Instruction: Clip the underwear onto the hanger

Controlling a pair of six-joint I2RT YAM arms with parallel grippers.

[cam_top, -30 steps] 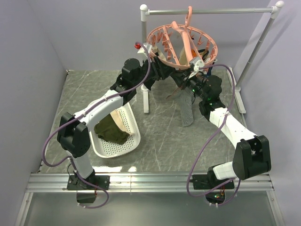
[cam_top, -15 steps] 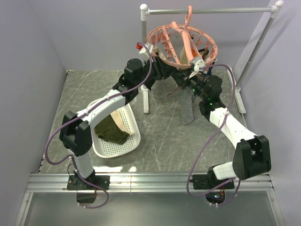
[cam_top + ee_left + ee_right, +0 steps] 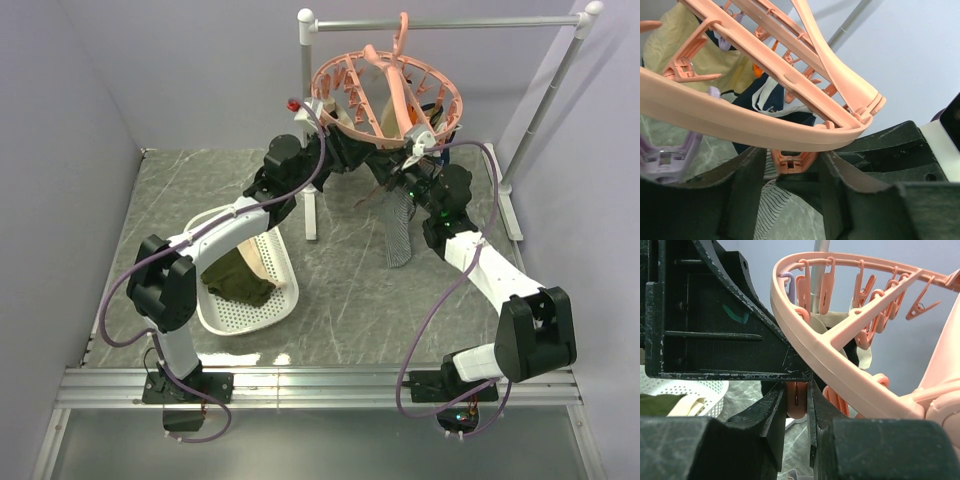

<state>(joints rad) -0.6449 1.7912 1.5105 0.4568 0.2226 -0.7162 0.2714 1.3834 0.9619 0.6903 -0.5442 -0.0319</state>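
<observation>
Left pincer (image 3: 791, 175) crept closer, narrowing round a peg (image 3: 790, 161) at the hanger's (image 3: 395, 95) 7 o'clock; can't tell if it's squeezing. Right pincer (image 3: 797, 410) pinches the same peg (image 3: 797, 395). Underwear (image 3: 398, 235) hangs at 6, so clipping looks close.

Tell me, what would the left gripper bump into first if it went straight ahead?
The left gripper would probably meet the pink clip peg between its fingers first, with the hanger ring right behind it. Depth is unclear.
</observation>
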